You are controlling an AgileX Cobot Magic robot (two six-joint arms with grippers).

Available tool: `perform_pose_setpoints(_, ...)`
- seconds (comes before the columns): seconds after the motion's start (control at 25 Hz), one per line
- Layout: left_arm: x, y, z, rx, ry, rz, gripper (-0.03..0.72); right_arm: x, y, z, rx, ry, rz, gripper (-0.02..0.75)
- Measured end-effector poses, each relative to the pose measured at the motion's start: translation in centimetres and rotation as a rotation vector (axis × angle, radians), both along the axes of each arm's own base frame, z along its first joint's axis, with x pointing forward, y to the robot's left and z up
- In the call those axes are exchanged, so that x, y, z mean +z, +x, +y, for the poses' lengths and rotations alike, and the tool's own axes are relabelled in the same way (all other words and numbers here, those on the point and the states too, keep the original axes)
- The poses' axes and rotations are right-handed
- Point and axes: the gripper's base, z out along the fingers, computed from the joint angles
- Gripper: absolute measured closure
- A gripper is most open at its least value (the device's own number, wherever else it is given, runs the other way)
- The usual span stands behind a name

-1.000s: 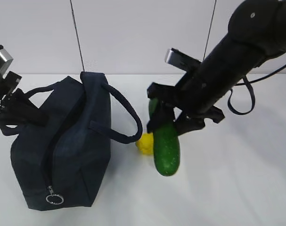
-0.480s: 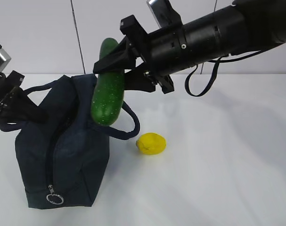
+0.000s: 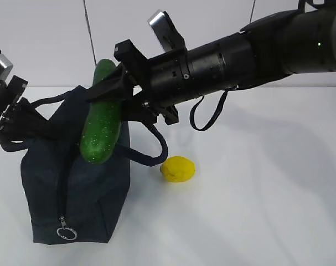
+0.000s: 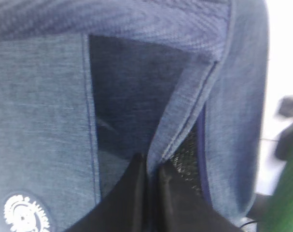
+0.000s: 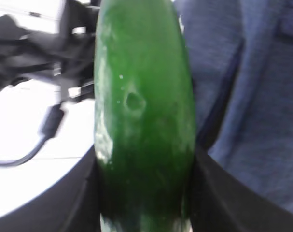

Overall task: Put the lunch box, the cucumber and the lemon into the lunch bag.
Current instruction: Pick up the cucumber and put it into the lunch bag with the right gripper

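White table (image 3: pixel 278 210), pale wall, right gripper (image 3: pixel 113 91) clamping cucumber (image 3: pixel 100 124), left gripper (image 4: pixel 152 166) pinching lunch bag (image 3: pixel 73 188) edge

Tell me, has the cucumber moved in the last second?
Yes. The cucumber was already in the right gripper, in front of the lemon; now the right gripper holds it up left of the lemon, over the lunch bag.

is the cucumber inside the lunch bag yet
Not yet. The cucumber hangs above the lunch bag, clamped in the right tool.
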Motion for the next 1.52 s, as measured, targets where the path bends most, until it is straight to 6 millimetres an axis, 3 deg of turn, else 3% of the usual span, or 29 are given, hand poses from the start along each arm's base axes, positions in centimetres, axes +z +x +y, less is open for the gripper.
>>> perform_pose_setpoints(0.36, 0.3, 0.1, -0.2, 0.018, -0.048, 0.005, 0.671, -1.2, 0.0, 1.8, -0.012, 0.050, 0.004, 0.395)
perform_pose_setpoints(1.0, 1.0, 0.4, -0.6, 0.036, -0.139, -0.019, 0.671, -7.1, 1.1, 2.8, -0.031, -0.062, 0.061, 0.396)
perform_pose_setpoints(1.52, 1.3, 0.5, -0.7, 0.047, -0.167, -0.040, 0.671, -7.3, 1.7, 2.9, -0.082, -0.043, 0.067, 0.393)
